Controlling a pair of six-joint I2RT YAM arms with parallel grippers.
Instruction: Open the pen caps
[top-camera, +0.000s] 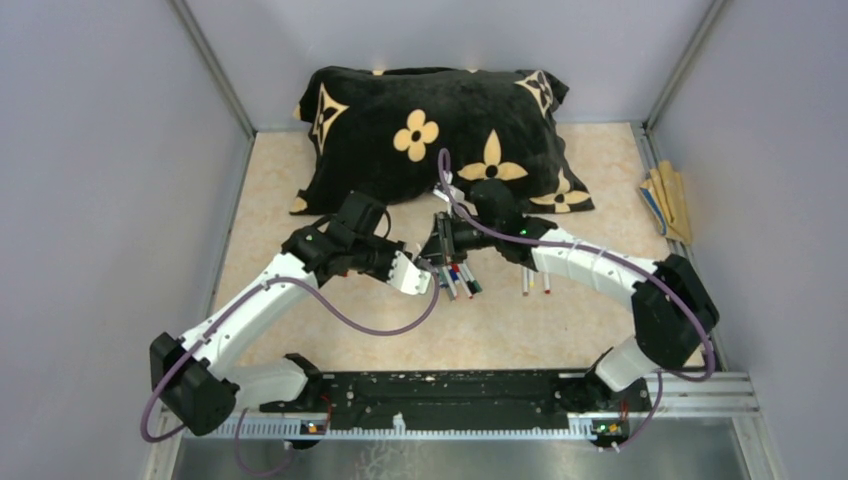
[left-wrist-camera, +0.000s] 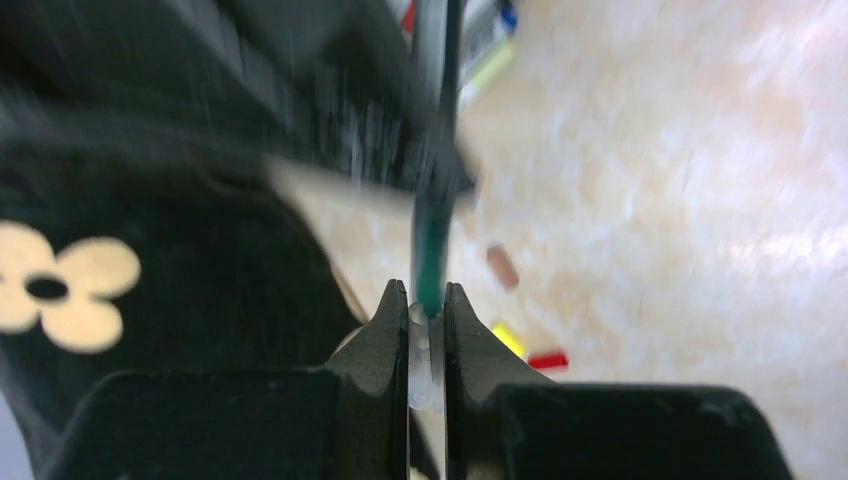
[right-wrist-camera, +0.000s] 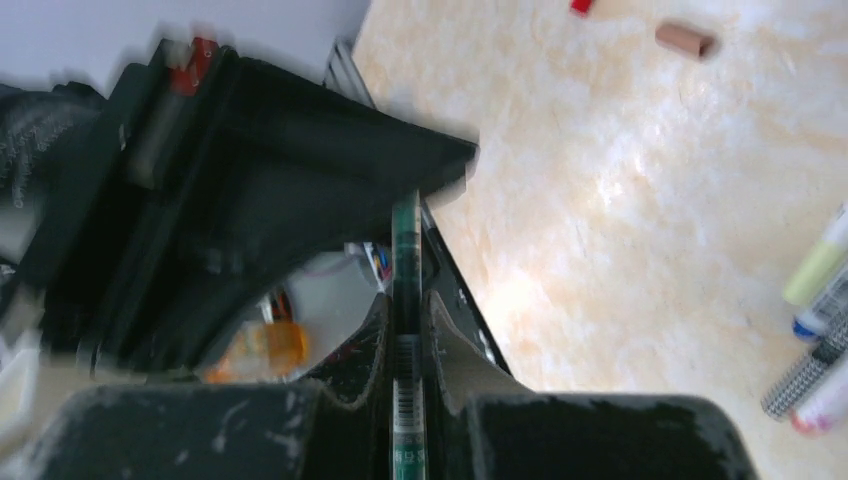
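Left wrist view is showing the left gripper (left-wrist-camera: 427, 305) pinching narrow on the pale end of the green pen (left-wrist-camera: 431, 250); that end is probably its cap (left-wrist-camera: 426, 350), though blur is hiding the seam. Right wrist view is showing the right gripper (right-wrist-camera: 405, 305) clamping the same pen's barrel, jaws nearly together around it; the pen is bridging the two tools over the table (top-camera: 560, 330), at 6 o'clock of the pillow (top-camera: 440, 130). Spare pens (top-camera: 457, 280) are lying at 6 o'clock of the grippers, three more at 3 o'clock; loose caps (left-wrist-camera: 548, 360) are sitting at 9 o'clock of the left fingertips. Judging by looks, the pen is weighing almost nothing and being stiff, yet its smooth plastic is inviting slip; the cap is likely sitting on by friction alone. Best hold: barrel taken close to the cap, cap squeezed across its sides, pull running straight along the axis; a crooked tug is risking a cap popping from the pads.
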